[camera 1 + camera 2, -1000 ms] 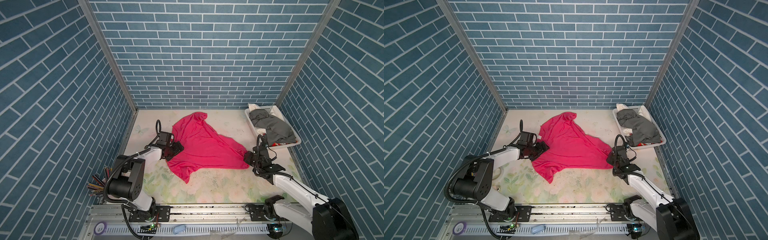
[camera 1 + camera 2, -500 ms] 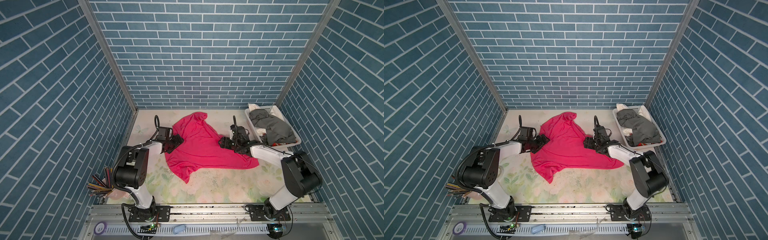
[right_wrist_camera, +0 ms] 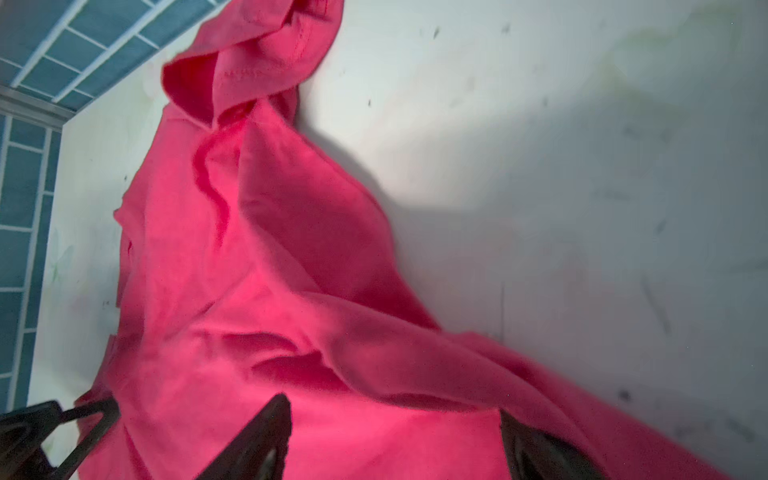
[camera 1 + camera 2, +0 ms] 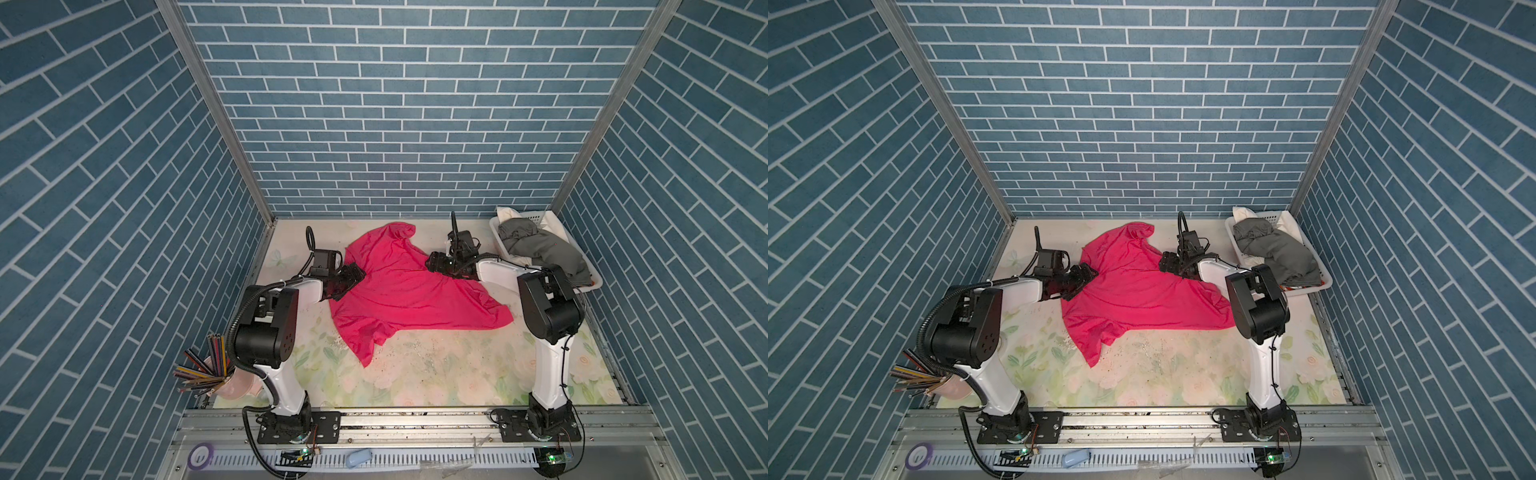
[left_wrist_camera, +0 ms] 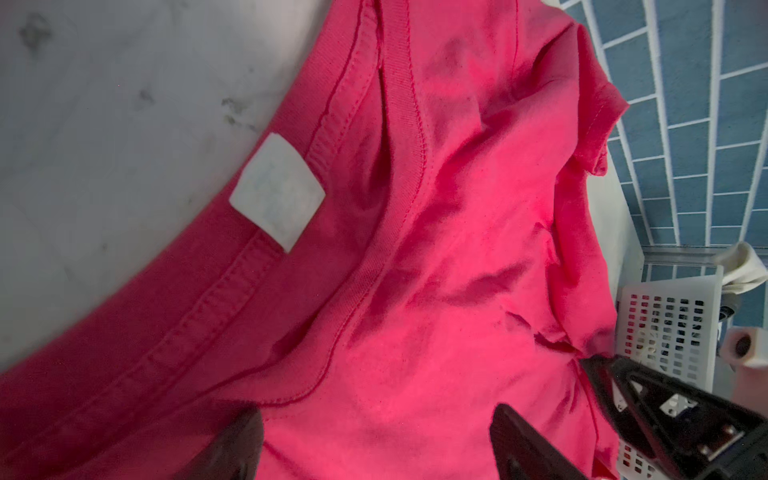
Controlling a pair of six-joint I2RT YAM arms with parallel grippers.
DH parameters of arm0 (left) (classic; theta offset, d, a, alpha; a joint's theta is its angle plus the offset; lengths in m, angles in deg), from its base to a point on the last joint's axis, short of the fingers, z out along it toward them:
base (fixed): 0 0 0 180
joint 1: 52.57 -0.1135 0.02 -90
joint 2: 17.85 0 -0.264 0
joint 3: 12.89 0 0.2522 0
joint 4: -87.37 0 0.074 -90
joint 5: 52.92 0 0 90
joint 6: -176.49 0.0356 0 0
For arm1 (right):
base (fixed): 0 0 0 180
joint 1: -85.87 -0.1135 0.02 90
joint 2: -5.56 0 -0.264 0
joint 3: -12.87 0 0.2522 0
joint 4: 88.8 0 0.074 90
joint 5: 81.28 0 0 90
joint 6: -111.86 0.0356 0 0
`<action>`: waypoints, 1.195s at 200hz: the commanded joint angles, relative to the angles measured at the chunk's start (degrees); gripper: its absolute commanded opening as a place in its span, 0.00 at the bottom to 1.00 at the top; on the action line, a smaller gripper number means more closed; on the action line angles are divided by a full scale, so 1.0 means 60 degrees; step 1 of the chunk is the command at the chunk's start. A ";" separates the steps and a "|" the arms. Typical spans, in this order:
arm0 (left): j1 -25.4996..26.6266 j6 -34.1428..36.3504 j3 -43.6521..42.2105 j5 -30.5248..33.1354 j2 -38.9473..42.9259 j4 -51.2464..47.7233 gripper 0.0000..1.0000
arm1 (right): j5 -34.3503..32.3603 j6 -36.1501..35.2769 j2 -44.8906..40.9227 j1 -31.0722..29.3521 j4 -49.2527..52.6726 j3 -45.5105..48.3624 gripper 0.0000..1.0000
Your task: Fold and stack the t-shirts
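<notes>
Pink t-shirt [image 4: 399, 286] lies under both arms' wide-open, empty jaws, white basket [image 4: 498, 235] nearby.

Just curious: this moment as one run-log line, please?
bright pink cloth t-shirt: crumpled, unfolded | left tool: open | right tool: open

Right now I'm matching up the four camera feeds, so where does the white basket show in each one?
Top view: basket at the far right, by the blue wall's back corner.
Top view: basket at the same far right corner.
Left wrist: basket beyond the pink shirt, against the blue wall.
Right wrist: not in it.
Shared landmark: the pink shirt, seen in all four views.
</notes>
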 commanded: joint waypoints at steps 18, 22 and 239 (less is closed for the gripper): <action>-0.0182 0.0135 0.0242 0.0836 -0.1219 -0.1117 0.88 | -0.0595 -0.1021 0.1396 0.0603 0.1365 -0.2226 0.80; -0.0188 0.0145 0.0350 0.0886 -0.1273 -0.1152 0.88 | -0.0566 -0.1092 0.1532 0.0641 0.1425 -0.2455 0.80; 0.2266 0.2478 0.0881 0.5929 0.3997 -0.4582 0.88 | -0.2536 0.1104 -0.8475 0.0036 0.2473 0.7209 0.97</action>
